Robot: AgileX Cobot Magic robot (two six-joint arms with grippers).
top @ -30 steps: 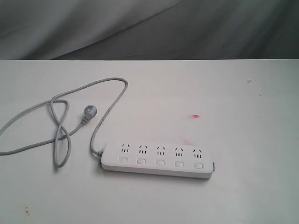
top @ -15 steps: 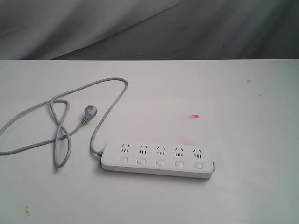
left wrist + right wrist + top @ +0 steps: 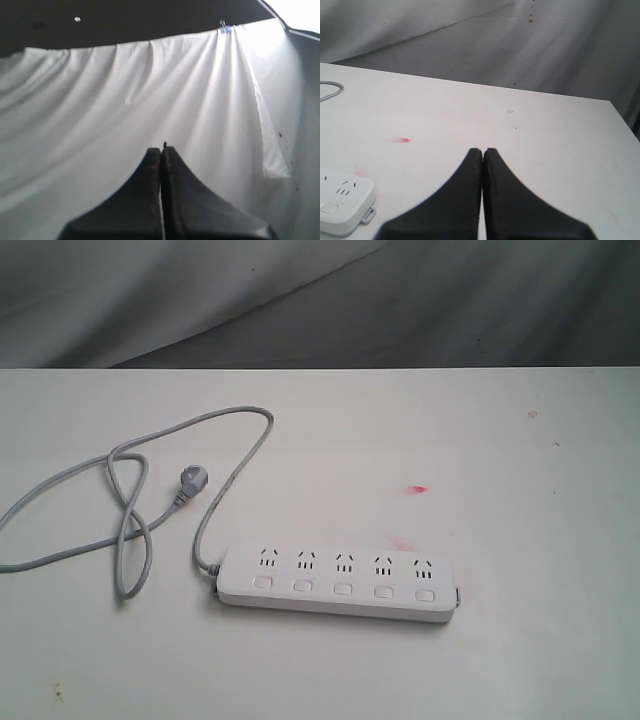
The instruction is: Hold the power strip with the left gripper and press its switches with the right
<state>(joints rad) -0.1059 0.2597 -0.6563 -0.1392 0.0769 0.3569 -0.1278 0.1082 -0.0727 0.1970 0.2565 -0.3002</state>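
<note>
Currently the left end effector and right end effector sit pinched together, empty; the power strip lies unheld on the tabletop, so pressing its switches could skid it.

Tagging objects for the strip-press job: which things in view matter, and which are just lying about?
Job: power strip with its cord, switches, left claw, right claw (both shut).
Lying about: red smudge, table, grey cloth behind.
</note>
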